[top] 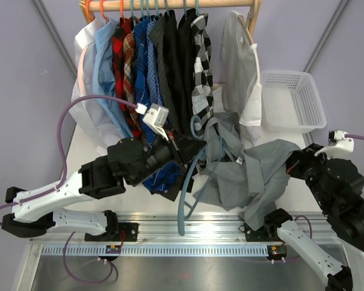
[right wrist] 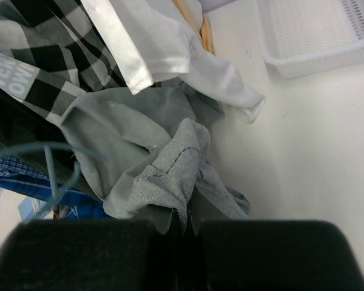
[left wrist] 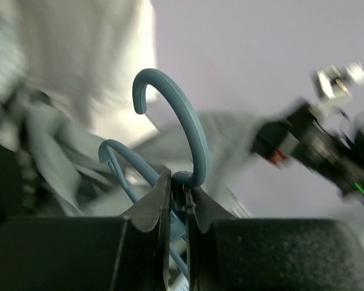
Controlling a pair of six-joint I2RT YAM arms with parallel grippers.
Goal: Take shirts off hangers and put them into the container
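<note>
1. Hanging from the wooden rail [top: 170, 5] at the back left is the row of shirts [top: 139, 60], running from white and light blue through red plaid and blue check to black-and-white check.
2. My left jaws are closed on the neck of a grey-blue hanger [left wrist: 191, 139], just under its hook, which curls up above my fingers.
3. The grey shirt [top: 242, 176] hangs crumpled above the worktop [right wrist: 303, 151] between my two arms, bunched just beside the hanger's hook.
4. My right jaws are clamped on a fold of that grey shirt, and the pinched cloth stands up between them.
5. The container [top: 312, 103] sits at the far right of the worktop, apart from the grey shirt, with a white garment [top: 239, 66] hanging just to its left.
</note>
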